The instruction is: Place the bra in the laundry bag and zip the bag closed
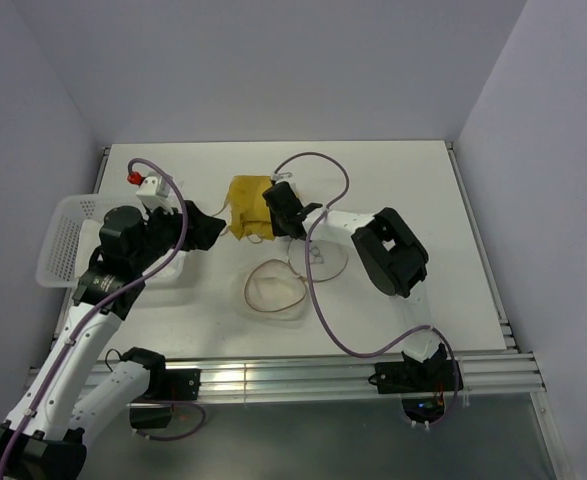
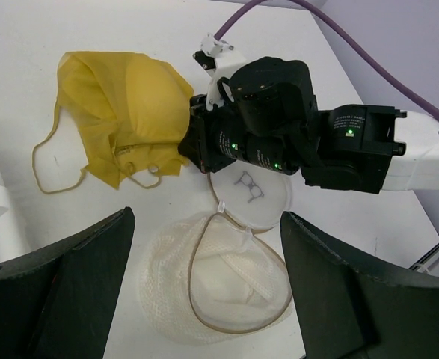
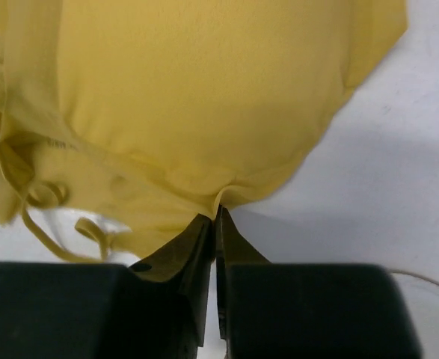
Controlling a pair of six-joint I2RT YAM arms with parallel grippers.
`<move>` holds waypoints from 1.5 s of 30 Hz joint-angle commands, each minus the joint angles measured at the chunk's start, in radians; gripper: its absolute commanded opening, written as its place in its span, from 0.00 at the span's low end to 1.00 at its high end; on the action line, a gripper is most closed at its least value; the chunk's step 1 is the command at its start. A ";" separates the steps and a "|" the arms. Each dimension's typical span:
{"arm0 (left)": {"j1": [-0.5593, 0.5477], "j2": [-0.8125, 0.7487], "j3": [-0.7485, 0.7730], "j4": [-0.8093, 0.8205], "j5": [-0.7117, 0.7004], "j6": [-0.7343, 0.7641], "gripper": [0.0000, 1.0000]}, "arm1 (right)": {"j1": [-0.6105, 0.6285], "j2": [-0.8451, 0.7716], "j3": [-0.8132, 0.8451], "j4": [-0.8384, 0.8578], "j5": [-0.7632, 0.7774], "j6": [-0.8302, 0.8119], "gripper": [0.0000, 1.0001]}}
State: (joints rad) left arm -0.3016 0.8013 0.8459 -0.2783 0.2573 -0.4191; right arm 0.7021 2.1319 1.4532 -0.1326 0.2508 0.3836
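Observation:
The mustard-yellow bra point(image 1: 246, 205) lies crumpled on the white table, at the back centre. My right gripper point(image 1: 271, 218) is shut on the bra's near edge; in the right wrist view the closed fingertips point(image 3: 217, 218) pinch a fold of the yellow fabric point(image 3: 204, 90). The white mesh laundry bag point(image 1: 276, 288) lies open in front of the bra, its brownish zipper rim forming a loop and its round lid point(image 1: 319, 255) flipped back beside it. My left gripper point(image 1: 209, 228) is open and empty, left of the bra. In the left wrist view its gripper point(image 2: 208, 299) hovers left of the bag point(image 2: 219, 288), with the bra point(image 2: 126, 105) beyond.
A white perforated plastic basket point(image 1: 65, 238) stands at the table's left edge, under my left arm. The right arm point(image 2: 354, 146) stretches across the table over the lid point(image 2: 253, 196). Purple cables loop above both arms.

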 commanded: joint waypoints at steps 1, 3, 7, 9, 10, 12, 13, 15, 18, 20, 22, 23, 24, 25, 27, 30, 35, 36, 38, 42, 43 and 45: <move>0.004 0.009 0.001 0.030 0.005 0.022 0.86 | -0.006 -0.018 0.029 0.083 0.083 -0.061 0.06; 0.005 0.016 0.002 0.028 0.007 0.023 0.86 | -0.006 -0.078 0.012 0.125 0.129 -0.120 0.00; 0.009 0.030 0.007 0.028 0.011 0.028 0.86 | -0.004 -0.225 -0.027 0.214 0.154 -0.241 0.00; 0.010 0.019 0.004 0.048 0.020 0.017 0.86 | -0.003 -0.306 -0.017 0.209 0.140 -0.319 0.00; 0.010 0.015 0.002 0.062 0.031 0.013 0.86 | -0.003 -0.334 -0.010 0.206 0.133 -0.342 0.00; 0.010 0.010 0.018 0.083 0.046 -0.007 0.87 | 0.000 -0.422 -0.010 0.203 0.099 -0.429 0.00; 0.010 0.016 0.028 0.085 0.060 -0.018 0.87 | 0.005 -0.450 -0.011 0.200 0.088 -0.455 0.00; 0.010 0.018 0.057 0.082 0.065 -0.018 0.88 | 0.013 -0.499 -0.005 0.163 0.070 -0.532 0.00; 0.012 0.013 0.097 0.062 0.025 -0.015 0.88 | 0.034 -0.593 -0.008 0.122 0.051 -0.623 0.00; 0.010 0.007 0.116 0.053 0.011 -0.012 0.88 | 0.057 -0.659 -0.016 0.082 0.038 -0.672 0.00; 0.010 0.006 0.124 0.063 0.022 -0.010 0.88 | 0.074 -0.700 -0.014 0.050 0.018 -0.698 0.00; 0.009 0.006 0.128 0.071 0.049 -0.009 0.88 | 0.082 -0.740 -0.016 0.028 -0.005 -0.716 0.00; 0.007 0.009 0.130 0.077 0.065 -0.010 0.89 | 0.095 -0.759 -0.017 0.022 -0.018 -0.718 0.00; 0.006 0.010 0.130 0.096 0.083 -0.009 0.89 | 0.100 -0.779 -0.017 0.015 -0.034 -0.718 0.00; -0.010 0.012 0.125 0.119 0.152 -0.010 0.90 | 0.105 -0.831 -0.017 -0.007 -0.100 -0.698 0.00; -0.050 0.010 0.101 0.174 0.217 -0.014 0.93 | 0.109 -0.888 -0.025 -0.013 -0.152 -0.666 0.00; -0.105 -0.005 0.018 0.244 0.296 -0.059 0.99 | 0.131 -0.946 -0.007 -0.019 -0.174 -0.582 0.00; -0.113 -0.011 0.003 0.263 0.290 -0.069 0.99 | 0.135 -0.949 0.005 -0.028 -0.171 -0.566 0.00; -0.134 -0.031 -0.033 0.269 0.284 -0.086 0.99 | 0.155 -0.954 0.033 -0.045 -0.160 -0.533 0.00; -0.174 -0.060 -0.050 0.304 0.252 -0.095 0.99 | 0.180 -0.935 0.079 -0.074 -0.134 -0.489 0.00; -0.183 -0.060 -0.048 0.307 0.241 -0.095 0.99 | 0.188 -0.932 0.090 -0.076 -0.125 -0.483 0.00; -0.223 -0.054 -0.041 0.310 0.200 -0.093 0.99 | 0.204 -0.920 0.099 -0.081 -0.099 -0.462 0.00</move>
State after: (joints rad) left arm -0.4843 0.7635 0.7898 -0.0570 0.4919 -0.4973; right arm 0.8829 1.2034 1.4971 -0.2039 0.1188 -0.1295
